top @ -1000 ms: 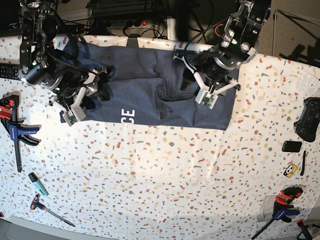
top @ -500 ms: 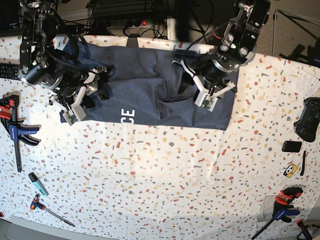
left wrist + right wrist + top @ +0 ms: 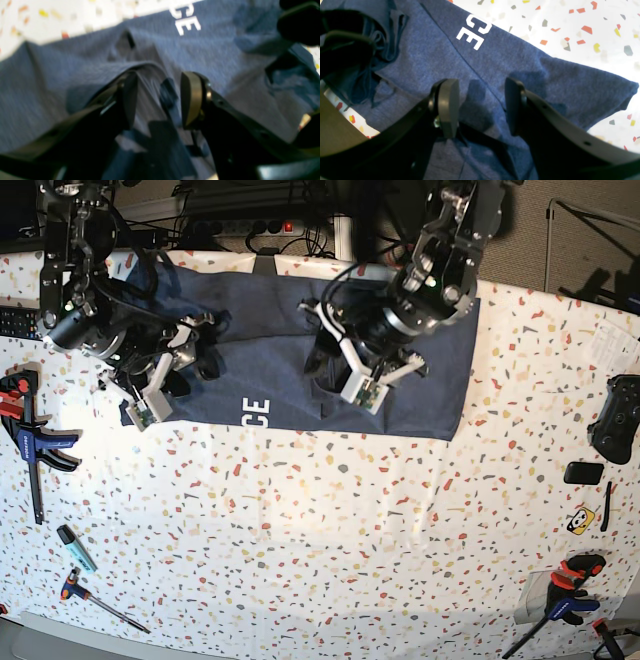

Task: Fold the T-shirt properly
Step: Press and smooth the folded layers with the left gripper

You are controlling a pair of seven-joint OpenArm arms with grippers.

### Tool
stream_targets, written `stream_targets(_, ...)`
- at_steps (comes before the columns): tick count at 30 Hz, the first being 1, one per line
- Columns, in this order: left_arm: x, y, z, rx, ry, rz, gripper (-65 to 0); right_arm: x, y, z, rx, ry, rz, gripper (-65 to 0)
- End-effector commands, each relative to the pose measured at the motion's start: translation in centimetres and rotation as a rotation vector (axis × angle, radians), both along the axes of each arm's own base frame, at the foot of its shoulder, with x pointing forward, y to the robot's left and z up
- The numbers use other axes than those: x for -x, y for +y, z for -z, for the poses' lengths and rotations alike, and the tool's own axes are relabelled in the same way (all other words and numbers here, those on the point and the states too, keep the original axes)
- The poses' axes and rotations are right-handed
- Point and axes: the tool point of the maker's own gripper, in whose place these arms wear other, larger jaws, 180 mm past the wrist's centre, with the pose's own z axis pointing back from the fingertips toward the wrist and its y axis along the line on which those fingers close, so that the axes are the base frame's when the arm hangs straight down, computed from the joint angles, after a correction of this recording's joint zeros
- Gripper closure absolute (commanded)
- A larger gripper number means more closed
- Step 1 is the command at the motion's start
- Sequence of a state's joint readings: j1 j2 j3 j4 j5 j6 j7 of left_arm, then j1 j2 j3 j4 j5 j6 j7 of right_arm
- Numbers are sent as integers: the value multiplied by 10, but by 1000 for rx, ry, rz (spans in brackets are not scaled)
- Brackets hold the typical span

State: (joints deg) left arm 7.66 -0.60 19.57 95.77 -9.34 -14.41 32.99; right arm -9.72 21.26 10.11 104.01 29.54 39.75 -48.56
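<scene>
The left gripper (image 3: 157, 100) stands with jaws spread, a raised fold of the T-shirt (image 3: 75, 82) running up between them, though the blur hides whether either pad touches it. The right gripper (image 3: 481, 107) is likewise spread, hovering over flat cloth with a seam passing under the gap. In the base view the T-shirt (image 3: 270, 340) lies across the upper middle of the table (image 3: 330, 540), its lower hem free, with bare speckled surface below. A clamp (image 3: 25, 430) lies at the left edge, a controller (image 3: 615, 420) at the right.
</scene>
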Motion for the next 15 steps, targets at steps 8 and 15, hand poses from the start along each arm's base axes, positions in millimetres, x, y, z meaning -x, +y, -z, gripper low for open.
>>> stream_targets(8, -28, -1, 4, -25, -19, 4, -273, -5, -1, -11, 4, -31, -10, -298)
stream_targets(15, -47, -6, 5, 3, -44, -9, -273, -5, -1, -11, 5, -30, -10, -298)
